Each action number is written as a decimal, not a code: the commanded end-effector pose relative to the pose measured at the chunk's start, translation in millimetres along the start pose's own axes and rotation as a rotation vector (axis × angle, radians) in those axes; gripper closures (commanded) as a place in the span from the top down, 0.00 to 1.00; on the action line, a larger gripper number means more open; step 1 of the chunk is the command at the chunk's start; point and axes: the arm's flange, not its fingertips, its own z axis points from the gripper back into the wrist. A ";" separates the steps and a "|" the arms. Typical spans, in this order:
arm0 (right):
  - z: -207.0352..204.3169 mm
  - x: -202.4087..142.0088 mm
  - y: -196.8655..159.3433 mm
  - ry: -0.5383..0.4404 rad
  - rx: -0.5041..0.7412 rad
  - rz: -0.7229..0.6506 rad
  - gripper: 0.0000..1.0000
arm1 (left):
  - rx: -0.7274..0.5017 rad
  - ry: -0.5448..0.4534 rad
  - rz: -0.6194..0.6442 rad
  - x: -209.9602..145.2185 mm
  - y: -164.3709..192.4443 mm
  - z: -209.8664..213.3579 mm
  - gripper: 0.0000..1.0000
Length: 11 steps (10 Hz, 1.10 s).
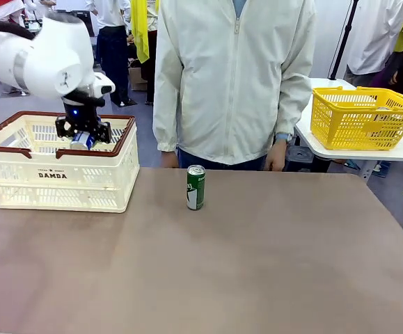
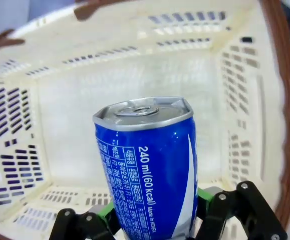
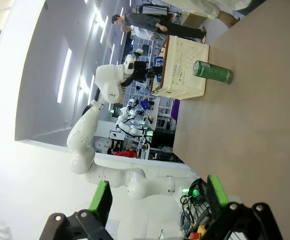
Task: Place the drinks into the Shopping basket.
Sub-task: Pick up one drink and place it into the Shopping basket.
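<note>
Because the left tool (image 1: pixel 83 134) hangs over the open mouth of the Shopping basket (image 1: pixel 55 188), at about 10 o'clock in the front view, you can take the blue-and-white can (image 1: pixel 83 142) clamped in it as poised for a drop or a gentle lowering, about level with the brown rim. The green can (image 1: pixel 195 187) stands upright on the desk (image 1: pixel 271 264) near the middle, at roughly 3 o'clock from the basket and well apart from it, so by my judgement half the job is pending. A person (image 1: pixel 232 76) waits at 12 o'clock, hands down by the desk's far edge and clear of both cans. In the left wrist view the green pads (image 2: pixel 107 212) press the blue can low on its body from either side. Its silver top points into the basket, whose cream slotted walls surround it, so the tool is aimed well inside. In the right wrist view the right tool (image 3: pixel 157 200) stands wide with nothing between its fingers, held back from the desk. I judge that this leaves the left arm room. The green can shows at about 2 o'clock, just beside the basket's wall in that rolled picture.
</note>
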 end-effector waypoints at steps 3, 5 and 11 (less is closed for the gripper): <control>2.7 -1.9 1.4 0.013 -0.002 0.018 1.00 | 0.030 0.111 0.038 12.9 4.5 -52.3 0.00; 2.7 -1.9 1.4 0.013 -0.002 0.018 1.00 | 0.013 0.152 0.033 19.3 7.4 -78.8 0.00; 2.7 -1.9 1.4 0.013 -0.002 0.018 1.00 | 0.008 0.191 0.010 23.6 18.8 -96.1 1.00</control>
